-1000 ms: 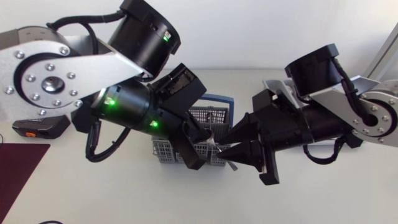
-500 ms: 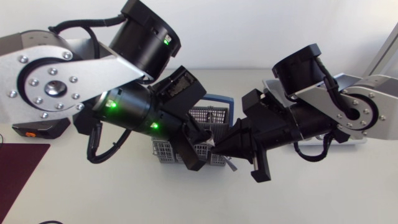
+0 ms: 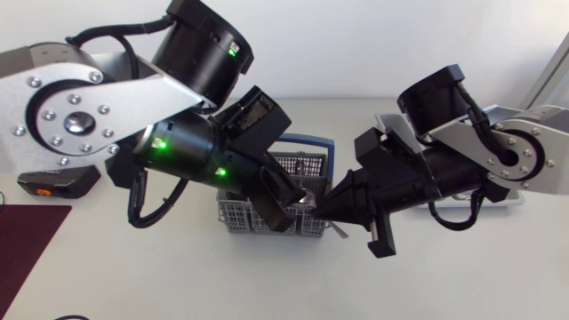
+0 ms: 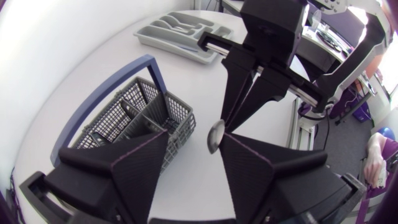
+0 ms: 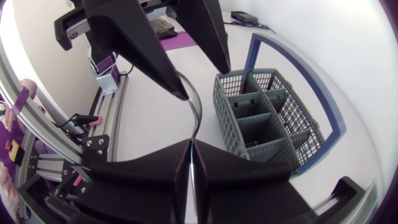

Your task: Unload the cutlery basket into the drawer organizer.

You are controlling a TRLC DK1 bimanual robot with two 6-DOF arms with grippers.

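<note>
A metal spoon (image 4: 213, 134) hangs in the air beside the grey cutlery basket (image 3: 302, 169) with its blue handle. My right gripper (image 5: 189, 144) is shut on the spoon's handle (image 5: 196, 109). My left gripper (image 4: 194, 140) stands open around the spoon's bowl, its fingers apart and clear of it. In the head view the two grippers meet tip to tip over the basket's near right corner, the left (image 3: 286, 203) coming from the left and the right (image 3: 324, 206) from the right. The grey drawer organizer (image 4: 180, 31) lies behind the right arm.
An orange and black device (image 3: 58, 182) sits at the table's left edge, with a maroon mat (image 3: 27, 240) in front of it. The basket (image 5: 267, 118) has nothing in its compartments.
My right gripper came in from the right and shut on the spoon. My left gripper, which had been shut on it, has opened its fingers.
</note>
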